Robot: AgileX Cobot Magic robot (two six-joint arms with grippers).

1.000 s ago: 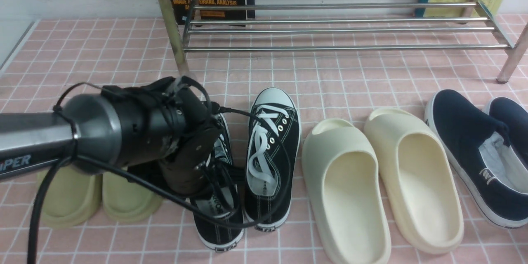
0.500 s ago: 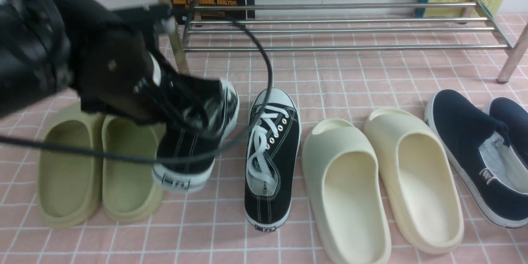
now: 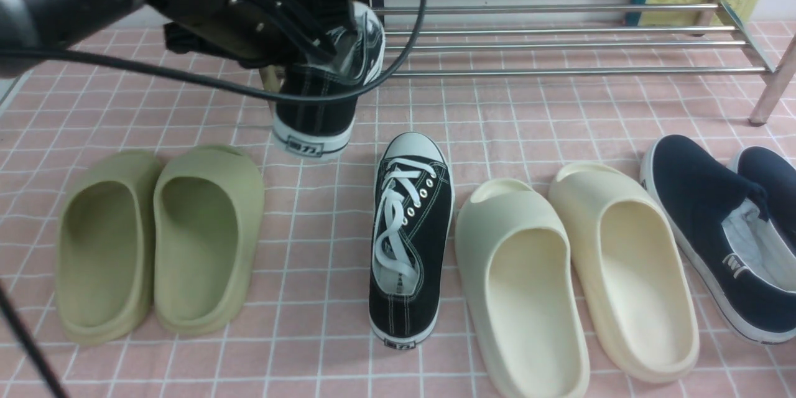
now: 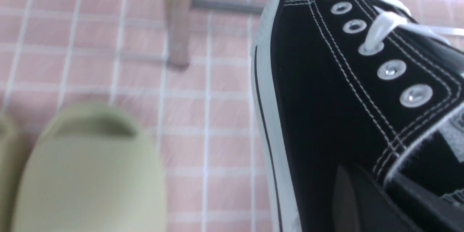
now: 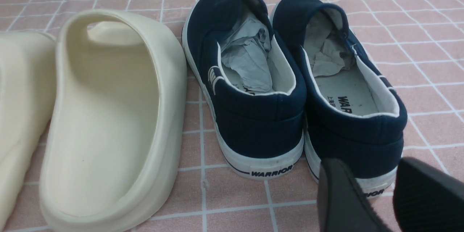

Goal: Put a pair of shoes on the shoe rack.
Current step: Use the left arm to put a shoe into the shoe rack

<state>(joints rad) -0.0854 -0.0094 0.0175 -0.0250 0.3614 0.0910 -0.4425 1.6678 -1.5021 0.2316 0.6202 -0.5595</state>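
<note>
Left gripper [image 3: 297, 31] clamps black canvas sneaker [image 3: 314, 109], white rubber heel hanging below it, chrome-bar rack [image 3: 559, 71] just beyond. Right gripper [image 5: 389, 203] stands parted.

One sneaker [image 3: 314, 106] hangs above the table [image 3: 535, 118], just in front of the rack [image 3: 559, 45] at its left end. The other sneaker [image 3: 407, 242] sits mid-row: slide pair [image 3: 205, 236] on its left, more slides [image 3: 622, 273] then slip-ons [image 3: 703, 211] on its right.

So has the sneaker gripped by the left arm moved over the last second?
Yes. The held sneaker has lifted away from its mate on the floor, forward toward the shoe rack.
</note>
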